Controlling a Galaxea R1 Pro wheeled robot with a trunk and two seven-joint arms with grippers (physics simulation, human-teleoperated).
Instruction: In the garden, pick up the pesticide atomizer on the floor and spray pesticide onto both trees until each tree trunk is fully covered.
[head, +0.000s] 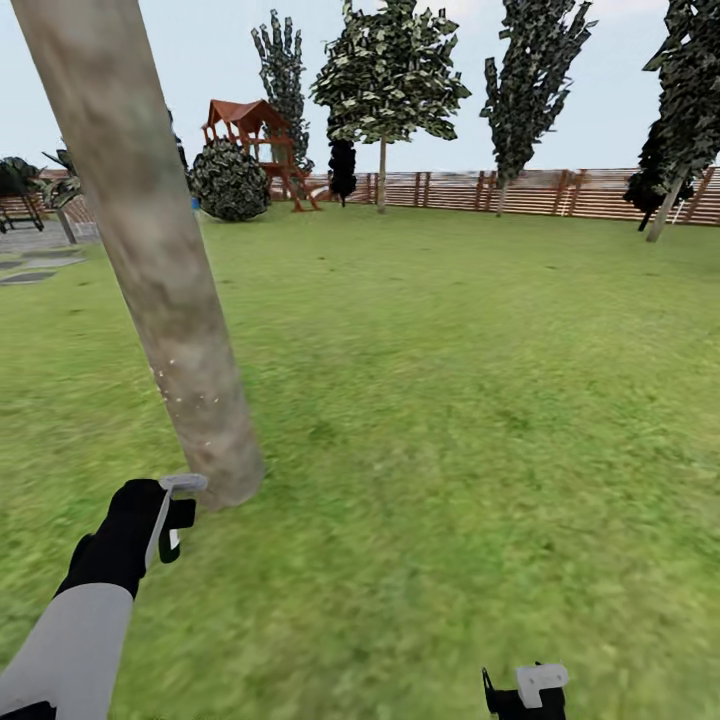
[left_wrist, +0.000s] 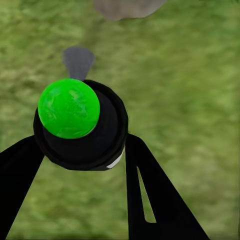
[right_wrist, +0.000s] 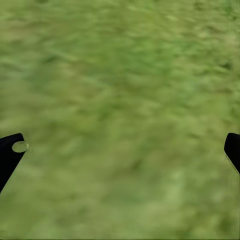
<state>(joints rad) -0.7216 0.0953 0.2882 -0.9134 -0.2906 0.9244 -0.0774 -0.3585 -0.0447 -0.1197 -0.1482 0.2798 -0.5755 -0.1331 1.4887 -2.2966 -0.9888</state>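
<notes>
Here, from left to right:
Left gripper (head: 172, 520): closed around the pesticide atomizer (left_wrist: 80, 125), low near the foot of the trunk.
Atomizer: black body with green round top, held between both fingers (left_wrist: 150, 200).
Tree trunk (head: 150, 250): leaning, just beside the left gripper; small white specks of pesticide (head: 185, 395) on its lower part.
Floor (head: 450, 400): green grass.
Right gripper (head: 525, 695): open, fingers wide apart above the grass.
Fence (head: 540, 192): far behind.

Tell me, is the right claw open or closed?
Open: the right gripper has its fingertips far apart at the view's edges, with grass between them.
</notes>
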